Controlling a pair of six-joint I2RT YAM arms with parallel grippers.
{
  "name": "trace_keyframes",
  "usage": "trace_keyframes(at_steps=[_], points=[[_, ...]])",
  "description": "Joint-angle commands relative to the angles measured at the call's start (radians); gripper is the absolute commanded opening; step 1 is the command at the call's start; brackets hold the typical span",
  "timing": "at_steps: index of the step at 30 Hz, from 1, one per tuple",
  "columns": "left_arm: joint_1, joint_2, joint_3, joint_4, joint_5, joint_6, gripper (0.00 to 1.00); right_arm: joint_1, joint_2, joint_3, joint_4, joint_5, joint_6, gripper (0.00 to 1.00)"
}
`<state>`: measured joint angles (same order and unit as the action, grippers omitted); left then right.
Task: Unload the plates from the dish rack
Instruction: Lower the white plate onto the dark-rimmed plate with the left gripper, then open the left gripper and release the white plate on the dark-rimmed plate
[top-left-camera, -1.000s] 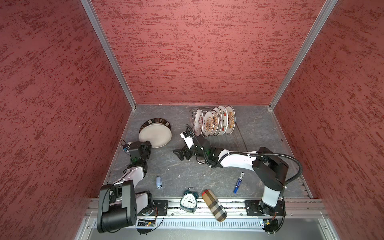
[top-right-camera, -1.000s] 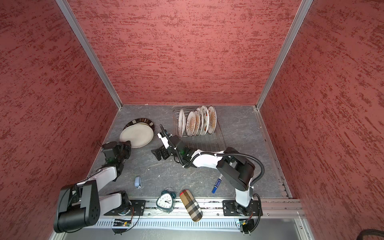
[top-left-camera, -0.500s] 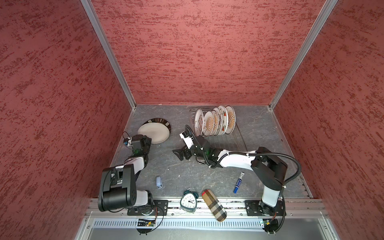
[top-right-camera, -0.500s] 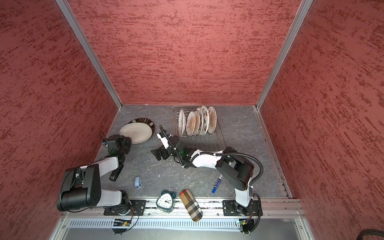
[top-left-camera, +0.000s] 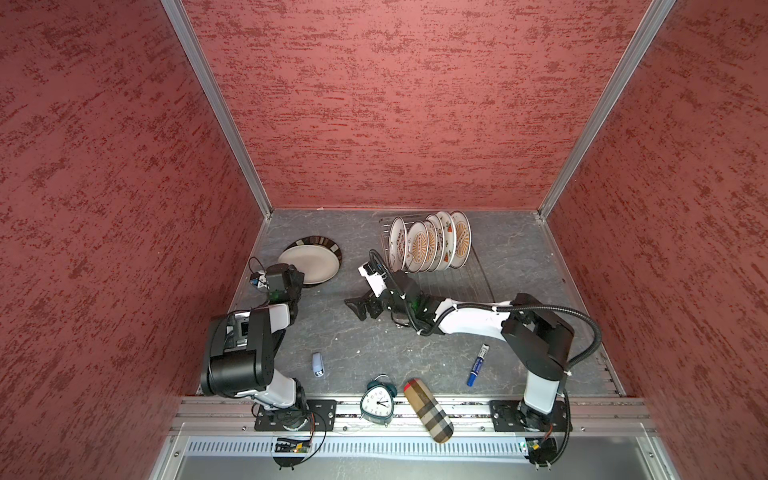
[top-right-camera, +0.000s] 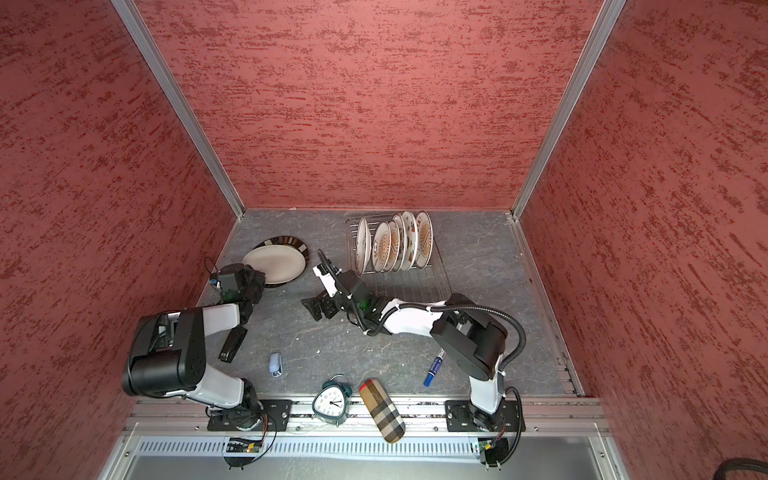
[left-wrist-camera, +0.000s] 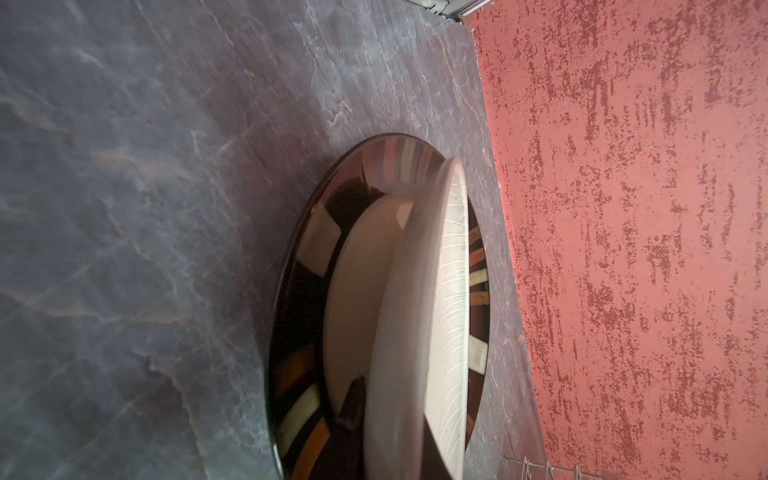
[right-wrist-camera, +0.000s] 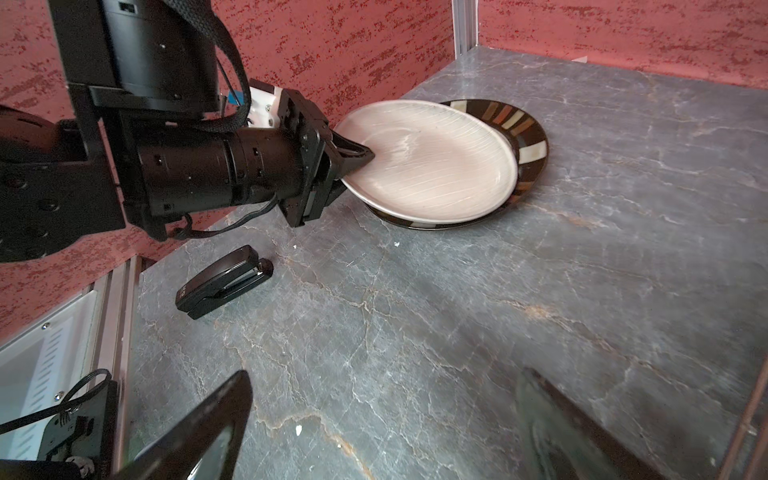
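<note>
nearest, on the metal front rail (top-left-camera: 582, 409), a dark green alarm clock (top-left-camera: 377, 406) with a white face stands next to a long checked case (top-left-camera: 428, 410) with round ends. on the grey table (top-left-camera: 353, 345), which looks like stone with thin pale cracks, lie a blue marker (top-left-camera: 478, 365), a small pale blue thing (top-left-camera: 318, 365) and a shiny black stapler (top-right-camera: 233, 343)

further back the right gripper (top-left-camera: 356, 309) hangs low over the table with its black fingers wide apart and nothing between them. the left gripper (right-wrist-camera: 361, 160) has its pointy fingers pinched on the near rim of the plain plate (top-left-camera: 308, 262). this plate is round and creamy white, with fine scratchy lines. its far side rests on the striped plate (top-left-camera: 322, 242), a dark shiny one with brown, orange and cream blocks round the rim, lying flat on the table. the near side is held a bit up, so the plain plate is tilted

at the back stands the dish rack (top-left-camera: 465, 278), made of thin silver wire. six plates (top-left-camera: 430, 245) stand on edge in it, white with orange and red prints

a second ago the left arm's elbow was nearer the front. now it is further back, the plain plate looks a little flatter, and the stapler, hidden under the arm before, shows in a top view. the right arm (top-left-camera: 469, 322) has not moved
</note>
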<state>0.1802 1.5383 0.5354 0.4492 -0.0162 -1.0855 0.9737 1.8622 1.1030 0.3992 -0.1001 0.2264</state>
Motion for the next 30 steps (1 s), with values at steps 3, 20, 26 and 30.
trace_keyframes(at_steps=[3, 20, 26, 30], points=[[0.000, 0.023, 0.032, 0.129, 0.038, -0.005, 0.19, 0.005, 0.014, 0.020, 0.027, 0.019, -0.024, 0.99], [0.001, 0.062, 0.042, 0.124, 0.013, 0.042, 0.58, 0.005, 0.016, 0.012, 0.036, 0.011, -0.022, 0.99], [-0.005, 0.075, 0.056, 0.105, -0.027, 0.059, 0.67, 0.005, 0.019, 0.009, 0.043, 0.005, -0.018, 0.99], [-0.019, 0.076, 0.073, 0.075, -0.071, 0.081, 0.71, 0.005, 0.020, 0.009, 0.043, 0.006, -0.018, 0.99]])
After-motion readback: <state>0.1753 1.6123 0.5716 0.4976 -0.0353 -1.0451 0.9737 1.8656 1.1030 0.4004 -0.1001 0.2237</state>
